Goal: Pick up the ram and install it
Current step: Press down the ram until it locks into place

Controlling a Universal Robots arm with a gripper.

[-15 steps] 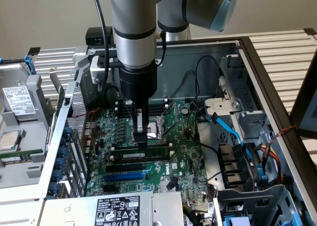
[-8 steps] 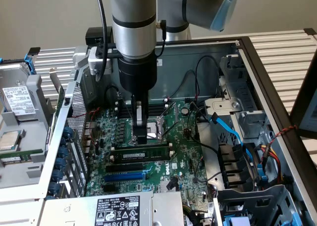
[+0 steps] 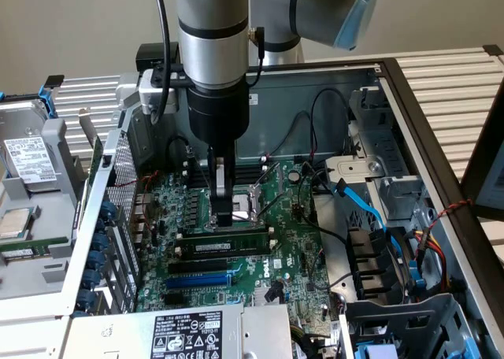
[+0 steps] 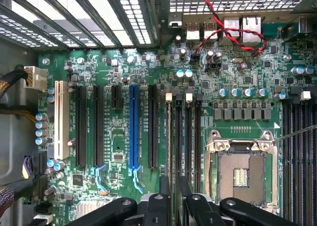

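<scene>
The ram (image 3: 236, 243), a long green stick with black chips and a white sticker, stands on edge along a black memory slot of the motherboard (image 3: 295, 253), beside the CPU socket (image 3: 252, 201). My gripper (image 3: 225, 220) comes straight down above the middle of its upper edge, and its fingers are slightly apart, not gripping it. In the wrist view the ram (image 4: 171, 137) is seen edge-on, running away from between the two black fingertips (image 4: 164, 198), in line with the neighbouring black slots (image 4: 188, 132). I cannot tell how deep the ram sits in its slot.
Bare black slots (image 3: 220, 262) and a blue slot (image 3: 201, 280) lie beside the ram. Black and blue cables (image 3: 370, 209) crowd the exterior view's right, drive bays (image 3: 394, 264) behind them. The case's metal wall (image 3: 106, 217) rises on the exterior view's left. A red-black twisted wire (image 4: 233, 30) crosses the board.
</scene>
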